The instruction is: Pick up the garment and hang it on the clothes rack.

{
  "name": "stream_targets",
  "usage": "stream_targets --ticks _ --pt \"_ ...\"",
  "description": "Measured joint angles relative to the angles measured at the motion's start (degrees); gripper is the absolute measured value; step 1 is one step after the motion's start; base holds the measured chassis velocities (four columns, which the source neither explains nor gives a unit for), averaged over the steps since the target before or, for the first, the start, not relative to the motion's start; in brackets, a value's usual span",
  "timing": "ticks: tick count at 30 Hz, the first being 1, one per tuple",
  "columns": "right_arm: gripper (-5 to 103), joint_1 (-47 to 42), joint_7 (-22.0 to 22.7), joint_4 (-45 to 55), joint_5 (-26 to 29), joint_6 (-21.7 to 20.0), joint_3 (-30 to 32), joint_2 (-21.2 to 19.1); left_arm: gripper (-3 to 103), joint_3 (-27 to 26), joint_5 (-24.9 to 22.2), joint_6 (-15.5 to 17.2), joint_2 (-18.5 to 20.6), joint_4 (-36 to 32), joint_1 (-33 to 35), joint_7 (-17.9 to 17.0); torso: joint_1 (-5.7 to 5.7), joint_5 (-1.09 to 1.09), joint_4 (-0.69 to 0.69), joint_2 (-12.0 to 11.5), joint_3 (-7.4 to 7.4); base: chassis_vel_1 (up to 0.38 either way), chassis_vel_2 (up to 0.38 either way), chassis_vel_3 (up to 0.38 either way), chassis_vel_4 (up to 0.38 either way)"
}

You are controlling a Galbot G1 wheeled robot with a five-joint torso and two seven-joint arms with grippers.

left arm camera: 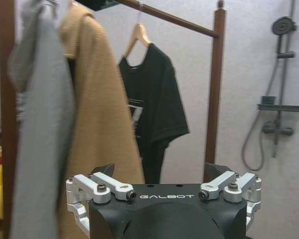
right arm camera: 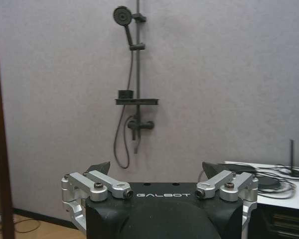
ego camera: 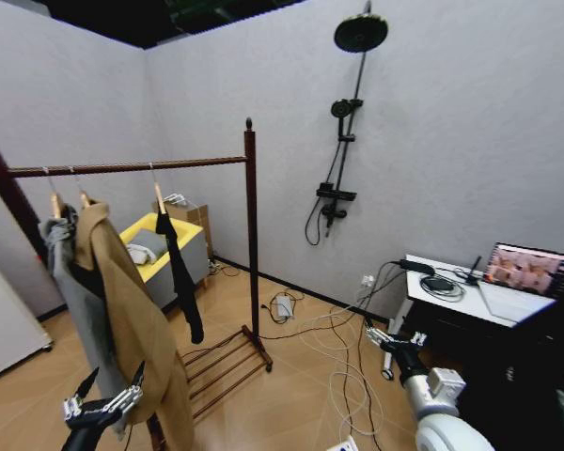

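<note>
The black shirt (ego camera: pixel 180 272) hangs on the clothes rack (ego camera: pixel 250 235), on a light wooden hanger (ego camera: pixel 157 195) hooked over the bar. It hangs straight down, long from top to bottom. From the robot's head it looks thin, because its edge faces the robot. From the left wrist its flat front shows.

Three clothes hang on the rack. The black shirt is nearest the post with the knob. A long tan coat (ego camera: pixel 136 329) is next along the bar. A grey jacket (ego camera: pixel 75 301) is past that, near the other post. The tan coat hangs between the left gripper and the black shirt.

There are two grippers. The left gripper (ego camera: pixel 105 400) is low in front of the rack, just by the bottom of the tan coat. Its fingers are spread wide and hold nothing. The right gripper (ego camera: pixel 387 340) is well away from the rack, near a white desk (ego camera: pixel 489 303). Its fingers are spread wide too, and hold nothing.

One black shower stand (ego camera: pixel 343 132) is on the wall past the rack. A yellow and grey armchair sits behind the rack. Cables (ego camera: pixel 343 366) lie on the floor beside the rack.
</note>
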Motion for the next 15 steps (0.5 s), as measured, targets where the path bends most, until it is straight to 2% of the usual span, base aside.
stream_targets --ticks 7,12,15 --pt "100 0.5 -0.1 0.0 0.0 0.0 -0.4 0.1 100 0.0 0.0 0.0 0.0 0.0 0.0 0.0 0.01 0.0 0.04 0.0 0.01 -0.068 -0.177 -0.162 -0.066" --pt "100 0.7 -0.2 -0.3 -0.1 -0.1 -0.6 0.2 100 0.0 0.0 0.0 0.0 0.0 0.0 0.0 0.01 0.02 -0.01 0.0 0.01 -0.084 -0.185 -0.176 -0.099" --pt "100 0.8 -0.3 -0.4 0.1 -0.1 -0.6 0.0 100 0.0 0.0 0.0 0.0 0.0 0.0 0.0 0.01 -0.02 0.01 0.0 0.01 -0.08 -0.187 -0.181 -0.081"
